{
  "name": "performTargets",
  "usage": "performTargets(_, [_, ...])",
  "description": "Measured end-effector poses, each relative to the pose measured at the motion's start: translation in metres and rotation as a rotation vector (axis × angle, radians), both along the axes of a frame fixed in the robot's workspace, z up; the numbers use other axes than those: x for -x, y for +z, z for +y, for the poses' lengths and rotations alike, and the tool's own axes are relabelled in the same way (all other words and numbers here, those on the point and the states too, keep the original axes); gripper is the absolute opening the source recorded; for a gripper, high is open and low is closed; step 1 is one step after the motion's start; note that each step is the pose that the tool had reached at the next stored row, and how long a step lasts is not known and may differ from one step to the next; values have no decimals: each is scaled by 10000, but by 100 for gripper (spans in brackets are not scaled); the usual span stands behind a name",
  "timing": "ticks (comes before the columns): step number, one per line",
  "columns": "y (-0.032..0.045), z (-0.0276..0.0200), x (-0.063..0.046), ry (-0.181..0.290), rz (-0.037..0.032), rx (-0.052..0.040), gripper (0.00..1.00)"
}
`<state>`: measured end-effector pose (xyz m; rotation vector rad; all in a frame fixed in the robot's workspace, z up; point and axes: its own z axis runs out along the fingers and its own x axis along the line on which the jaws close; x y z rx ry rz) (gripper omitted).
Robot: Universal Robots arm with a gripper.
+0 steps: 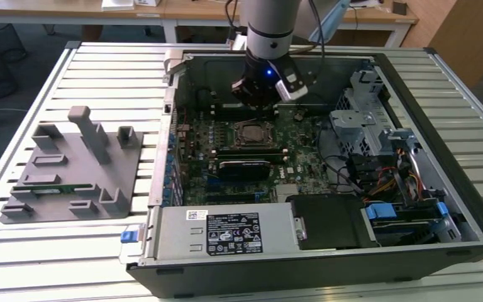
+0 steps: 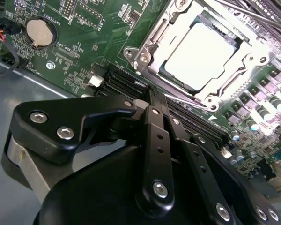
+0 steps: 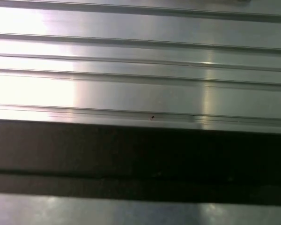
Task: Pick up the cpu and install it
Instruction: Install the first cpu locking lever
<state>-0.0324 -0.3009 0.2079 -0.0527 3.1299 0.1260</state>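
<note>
Second wrist view: cpu (image 2: 203, 56) seated in socket frame (image 2: 152, 40); claw (image 2: 147, 101) closed, empty, just beside.

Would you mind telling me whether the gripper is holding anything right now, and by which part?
Nothing is held: the black gripper is shut empty, while the silvery-grey square cpu sits in its metal socket frame.

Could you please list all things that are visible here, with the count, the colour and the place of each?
cpu: one, silvery, seated in the socket frame on the motherboard.
socket frame: one, metal, around the cpu.
motherboard: one, green, inside the computer case.
computer case: one, black, lying open on the table.
power supply: one, grey, at the case's near edge.
parts holder: one, grey, at the exterior view's left.
memory stick: one, green, in the holder.
table: one, pale slatted metal.
tool: one, black, above the motherboard beside the socket.
</note>
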Motion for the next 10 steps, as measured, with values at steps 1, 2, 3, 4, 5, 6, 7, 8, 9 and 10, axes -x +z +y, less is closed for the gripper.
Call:
performTargets(1, [-9,0,-3,0,0,0,11])
performTargets(2, [-18,0,-6,0,0,-1,11])
performTargets(3, [-26,0,-10,0,-1,-1,11])
performTargets(4, [-34,0,-14,0,-1,-1,11])
performTargets(5, [-40,0,-17,0,-1,-1,11])
performTargets(6, [-47,0,-20,0,-1,-2,11])
performTargets(7, [-52,0,-23,0,-1,-1,11])
performTargets(8, [-57,0,-24,-1,-1,-1,11])
performTargets(9, [-61,0,-24,-1,-1,-1,11])
performTargets(10, [-62,-1,-24,-1,0,1,11])
